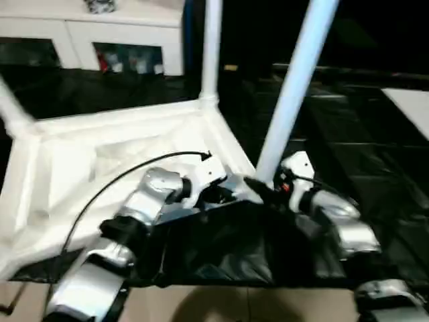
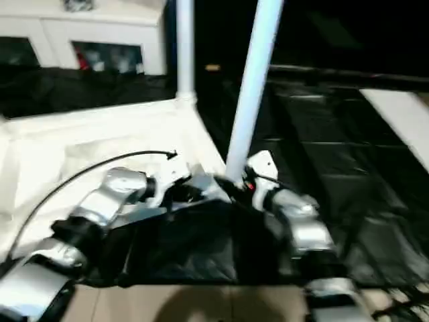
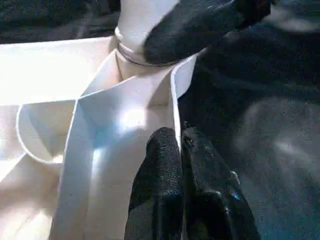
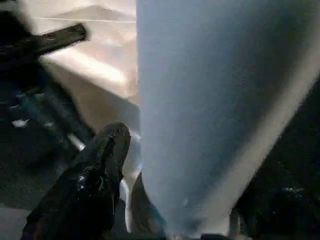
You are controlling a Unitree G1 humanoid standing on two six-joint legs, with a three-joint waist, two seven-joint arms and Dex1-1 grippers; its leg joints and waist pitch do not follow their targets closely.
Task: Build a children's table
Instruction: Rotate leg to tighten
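Note:
The white table top point(image 1: 100, 154) lies upside down on a black sheet, ribbed underside up. One leg point(image 1: 211, 47) stands in the far corner socket, and another leg point(image 1: 10, 107) shows at the left edge. A third leg point(image 1: 295, 87) rises from the near right corner socket point(image 3: 130, 55), leaning right. My right gripper point(image 1: 265, 188) is shut around this leg's base, one finger point(image 4: 100, 170) beside the tube. My left gripper point(image 3: 179, 150) is shut on the table top's thin rim wall point(image 3: 175, 90), just in front of that socket.
A white cabinet point(image 1: 120, 33) stands at the back. The black sheet point(image 1: 375, 154) spreads to the right, with a white board point(image 1: 412, 107) at its far right edge. A black cable point(image 1: 134, 171) arcs over my left forearm. Tan floor point(image 1: 221, 305) lies in front.

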